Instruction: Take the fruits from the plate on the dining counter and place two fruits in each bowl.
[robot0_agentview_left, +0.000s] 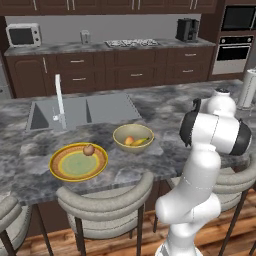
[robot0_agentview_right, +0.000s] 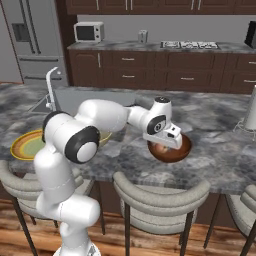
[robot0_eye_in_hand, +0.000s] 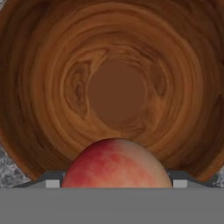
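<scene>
1. Nearest my hand camera sits the red fruit (robot0_eye_in_hand: 116, 164), pressed between the gripper's two finger tips (robot0_eye_in_hand: 52, 183), which I read as closed on it.
2. Directly beyond that fruit I see the interior of the dark wooden bowl (robot0_eye_in_hand: 52, 87); I cannot tell whether the fruit touches its floor.
3. From the right base view, the gripper (robot0_agentview_right: 162, 145) hangs over the dark wooden bowl (robot0_agentview_right: 182, 152), which stands on the worktop (robot0_agentview_right: 220, 150) near its front edge, right of the other vessels.
4. From the left base view, the cream bowl (robot0_agentview_left: 120, 135) stands on the worktop (robot0_agentview_left: 165, 107) in front of the sink's right end. It holds the banana (robot0_agentview_left: 140, 141) and the orange-red fruit (robot0_agentview_left: 129, 140), lying side by side.
5. I find the plate (robot0_agentview_left: 62, 170) left of the cream bowl, close to the front edge of the worktop. The brownish fruit (robot0_agentview_left: 88, 149) rests on its far right portion, by the rim.
6. A sink (robot0_agentview_left: 107, 107) with a white tap (robot0_agentview_left: 59, 100) is set into the worktop behind the plate and cream bowl.
7. Grey stools (robot0_agentview_left: 107, 197) are drawn up along the front edge.
</scene>
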